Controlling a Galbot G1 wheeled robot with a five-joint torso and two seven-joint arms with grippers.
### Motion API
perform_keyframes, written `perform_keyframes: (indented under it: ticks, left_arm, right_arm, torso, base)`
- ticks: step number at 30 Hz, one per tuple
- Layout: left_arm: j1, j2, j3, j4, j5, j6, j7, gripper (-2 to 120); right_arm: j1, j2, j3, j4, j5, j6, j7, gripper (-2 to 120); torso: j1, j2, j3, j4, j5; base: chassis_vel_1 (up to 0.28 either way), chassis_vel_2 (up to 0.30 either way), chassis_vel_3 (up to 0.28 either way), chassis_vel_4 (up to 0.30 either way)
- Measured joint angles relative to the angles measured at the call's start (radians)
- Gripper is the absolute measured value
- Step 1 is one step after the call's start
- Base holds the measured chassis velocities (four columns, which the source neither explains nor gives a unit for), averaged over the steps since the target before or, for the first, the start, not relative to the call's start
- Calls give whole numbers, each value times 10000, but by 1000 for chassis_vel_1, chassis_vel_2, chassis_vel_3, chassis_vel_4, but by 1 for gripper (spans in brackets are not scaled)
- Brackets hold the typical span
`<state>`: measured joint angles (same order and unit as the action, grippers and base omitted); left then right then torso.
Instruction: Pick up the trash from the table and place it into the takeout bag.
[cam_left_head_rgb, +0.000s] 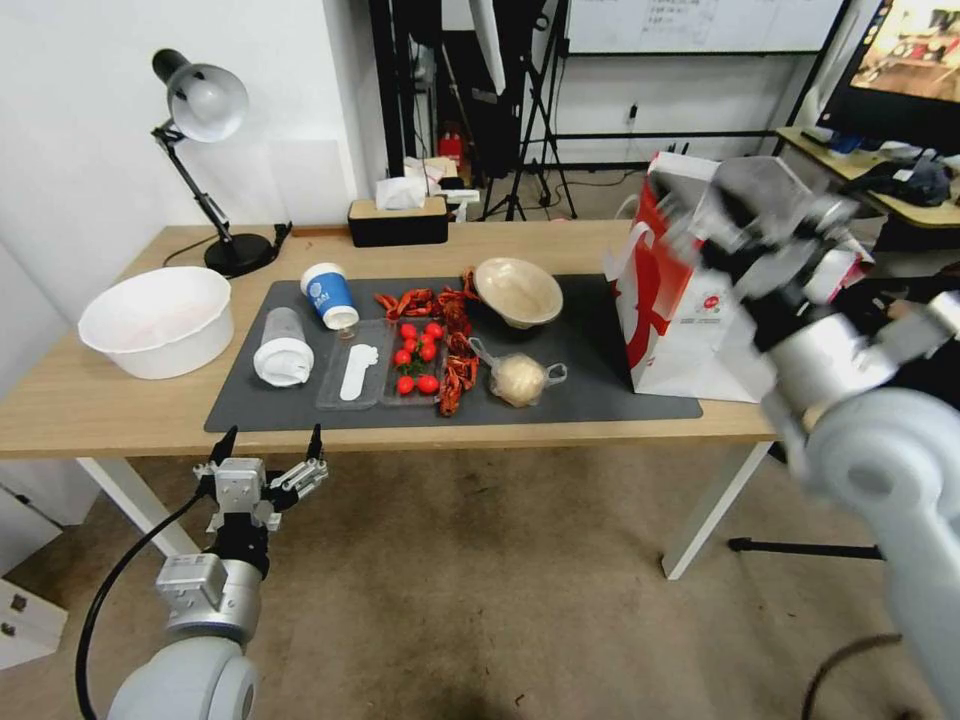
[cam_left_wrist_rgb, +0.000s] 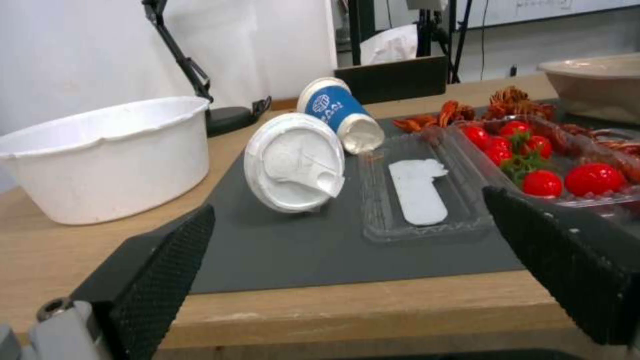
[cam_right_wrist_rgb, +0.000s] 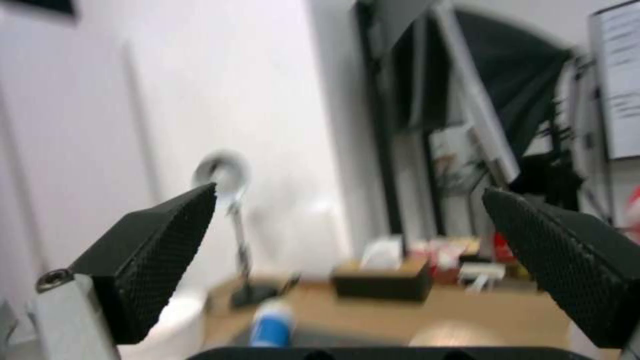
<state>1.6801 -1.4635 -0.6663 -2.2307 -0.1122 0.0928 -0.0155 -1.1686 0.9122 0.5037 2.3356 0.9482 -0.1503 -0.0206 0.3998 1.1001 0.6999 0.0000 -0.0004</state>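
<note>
We judge the main risk at the table's (cam_left_head_rgb: 120, 415) right end: our right gripper (cam_right_wrist_rgb: 347, 260), jaws wide and empty, hangs blurred beside the takeout bag (cam_left_head_rgb: 690, 330) and could topple it. Our left gripper (cam_left_head_rgb: 268, 462), equally open and empty, waits off the front edge, where reaching could roll the clear lidded cup (cam_left_head_rgb: 283, 347) or blue-white paper cup (cam_left_head_rgb: 330, 295); open mat is scarce

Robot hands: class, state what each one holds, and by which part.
Nothing is held. The left hand is open before the table; the right hand is open, raised in air.
</note>
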Motion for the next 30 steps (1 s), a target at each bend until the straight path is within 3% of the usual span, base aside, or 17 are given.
perform_keyframes:
  ticks: [3, 5, 11, 20, 30]
  left_arm:
    - [-23, 63, -17, 81, -37, -8, -4, 100]
    - [-31, 80, -19, 108, -50, -19, -5, 100]
    - [-92, 149, -22, 248, -146, -72, -12, 100]
    - [-196, 198, 2, 341, -222, -80, -15, 100]
    - [-209, 258, -20, 352, -272, -81, -18, 100]
  right_arm:
    - [-1801, 263, -108, 475, -2460, 490, -571, 100]
    - [-2291, 394, -128, 534, -3182, 679, -510, 100]
    - [-4443, 1354, -282, 366, -6049, 1771, 798, 100]
    - [-5367, 2153, -1009, -846, -7549, 2975, 2352, 100]
    - [-5554, 2511, -1782, -2039, -7798, 3683, 2656, 96]
  torso:
    - [0, 0, -1, -1, 2]
    - [0, 1, 0, -1, 3]
    - [0, 1, -1, -2, 3]
    - [2, 0, 0, 1, 2]
    - [2, -1, 0, 0, 4]
  base:
    - [0, 0, 0, 0]
    - [0, 0, 0, 0]
    - [0, 0, 0, 0]
    - [0, 0, 0, 0]
    - [0, 0, 0, 0]
